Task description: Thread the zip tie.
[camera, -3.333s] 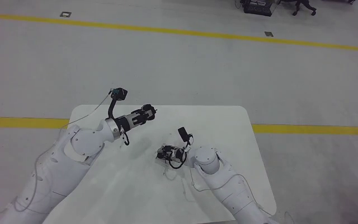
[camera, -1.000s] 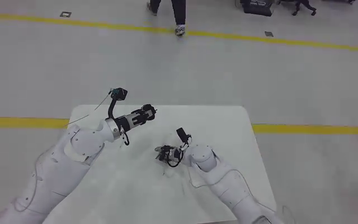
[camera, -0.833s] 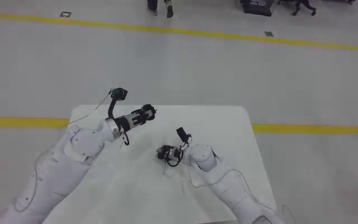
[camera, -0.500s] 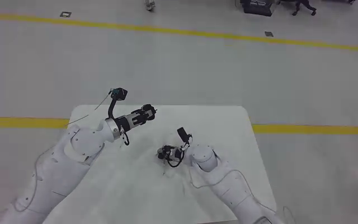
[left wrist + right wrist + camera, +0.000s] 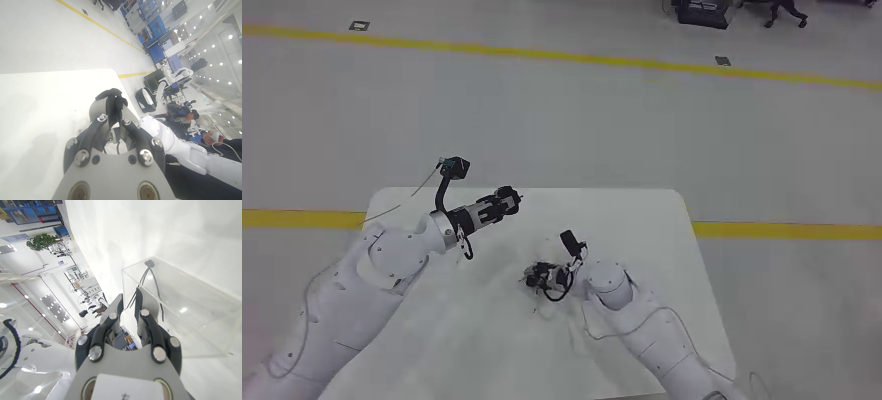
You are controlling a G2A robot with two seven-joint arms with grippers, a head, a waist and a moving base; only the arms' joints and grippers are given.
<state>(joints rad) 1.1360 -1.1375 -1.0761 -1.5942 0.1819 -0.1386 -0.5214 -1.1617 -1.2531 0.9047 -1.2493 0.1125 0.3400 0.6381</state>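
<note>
A black zip tie [image 5: 150,263] lies bent into a loop on a clear plastic box [image 5: 189,298], its head at the far corner of the box. One thin strand runs back between the fingers of my right gripper [image 5: 130,294], which stand a narrow gap apart and are open. In the top view this right gripper [image 5: 535,276] is low over the middle of the white table [image 5: 642,220]. My left gripper [image 5: 512,196] is held above the table's far left part. Its fingers [image 5: 115,102] are pressed together, shut, with nothing seen between them.
The table's far edge and rounded corner [image 5: 113,71] lie just beyond the left gripper. Grey floor with yellow lines [image 5: 542,55] surrounds the table. A thin cable [image 5: 402,205] hangs from the left arm's wrist camera.
The right gripper has shifted very slightly over the middle of the table. The left arm has stayed where it was.
</note>
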